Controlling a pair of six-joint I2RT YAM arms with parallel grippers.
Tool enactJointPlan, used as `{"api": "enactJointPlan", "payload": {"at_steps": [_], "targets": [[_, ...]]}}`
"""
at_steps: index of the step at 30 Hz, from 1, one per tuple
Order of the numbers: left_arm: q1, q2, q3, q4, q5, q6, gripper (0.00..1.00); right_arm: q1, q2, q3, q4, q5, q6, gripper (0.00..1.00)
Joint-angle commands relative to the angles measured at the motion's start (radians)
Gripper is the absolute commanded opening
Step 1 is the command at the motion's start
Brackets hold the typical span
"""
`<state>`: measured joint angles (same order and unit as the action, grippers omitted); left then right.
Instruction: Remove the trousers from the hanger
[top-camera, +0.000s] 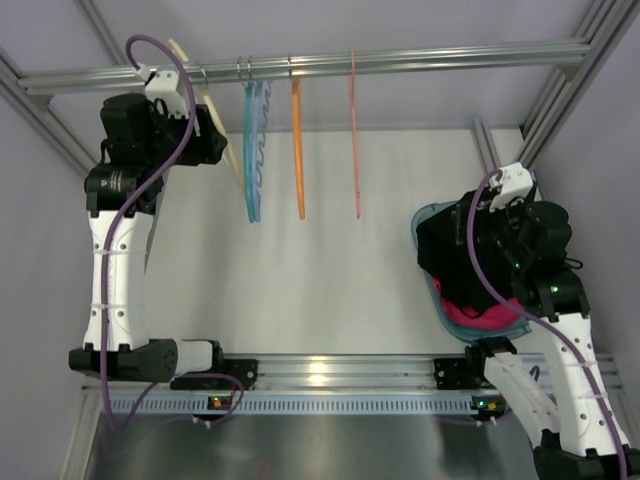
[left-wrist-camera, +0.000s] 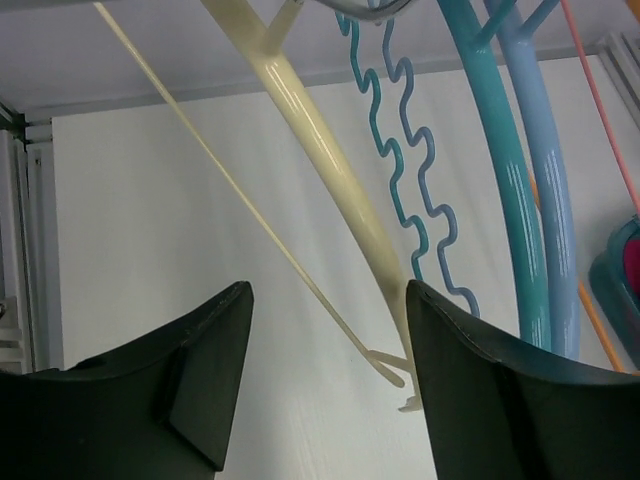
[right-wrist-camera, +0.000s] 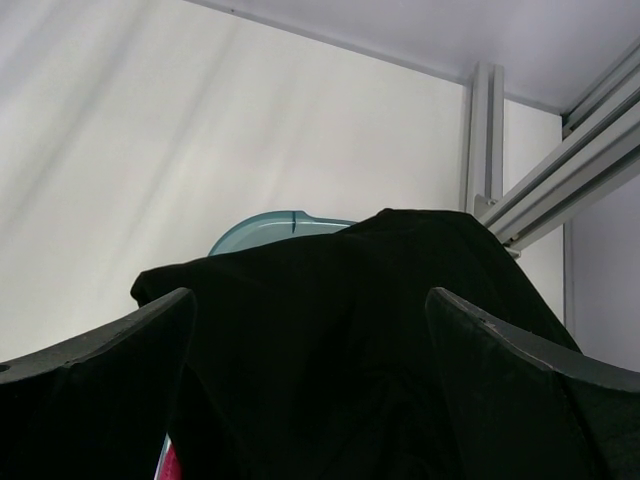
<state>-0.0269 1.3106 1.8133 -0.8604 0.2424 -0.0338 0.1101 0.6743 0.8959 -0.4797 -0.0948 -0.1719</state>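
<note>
The cream hanger (left-wrist-camera: 310, 130) hangs bare from the rail (top-camera: 400, 60) at the far left (top-camera: 232, 162). My left gripper (left-wrist-camera: 328, 292) is raised to it and stands open. The hanger's lower corner lies between the jaws, close against the right finger (left-wrist-camera: 470, 380). The black trousers (right-wrist-camera: 350, 300) lie heaped in a teal basket (right-wrist-camera: 265, 232) at the right side of the table. My right gripper (right-wrist-camera: 310, 295) hovers just over them, wide open, with a finger on each side of the heap. In the top view the right gripper (top-camera: 445, 255) covers most of the trousers.
On the rail to the hanger's right hang two light-blue hangers (top-camera: 255, 150), an orange one (top-camera: 298, 150) and a thin pink one (top-camera: 355, 150). A magenta cloth (top-camera: 480, 318) lies in the basket (top-camera: 425, 215) under the trousers. Aluminium frame posts (top-camera: 560, 90) stand at the back corners.
</note>
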Motion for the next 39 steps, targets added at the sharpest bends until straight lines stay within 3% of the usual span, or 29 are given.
{"api": "enactJointPlan", "payload": {"at_steps": [1,12,27,30,34,37,38,39], "targets": [[0.002,-0.030,-0.055,0.172,0.000,-0.093,0.68,-0.013,-0.002,0.001,0.036,0.006,0.012,0.99],[0.002,-0.111,-0.269,0.460,0.043,-0.193,0.59,-0.013,0.001,-0.032,0.053,0.012,0.022,1.00],[0.002,-0.110,-0.371,0.623,0.092,-0.337,0.54,-0.015,-0.018,-0.060,0.053,0.018,0.014,0.99],[0.002,-0.094,-0.370,0.627,0.061,-0.366,0.49,-0.013,-0.015,-0.057,0.056,0.015,0.015,0.99],[0.002,-0.086,-0.399,0.701,0.135,-0.414,0.39,-0.015,-0.015,-0.058,0.055,0.017,0.015,1.00],[0.002,-0.090,-0.417,0.739,0.130,-0.408,0.24,-0.013,-0.016,-0.061,0.055,0.017,0.015,0.99],[0.002,-0.090,-0.419,0.738,0.124,-0.391,0.14,-0.013,-0.018,-0.061,0.056,0.018,0.015,0.99],[0.002,-0.091,-0.422,0.739,0.120,-0.385,0.09,-0.013,-0.018,-0.063,0.055,0.017,0.015,1.00]]}}
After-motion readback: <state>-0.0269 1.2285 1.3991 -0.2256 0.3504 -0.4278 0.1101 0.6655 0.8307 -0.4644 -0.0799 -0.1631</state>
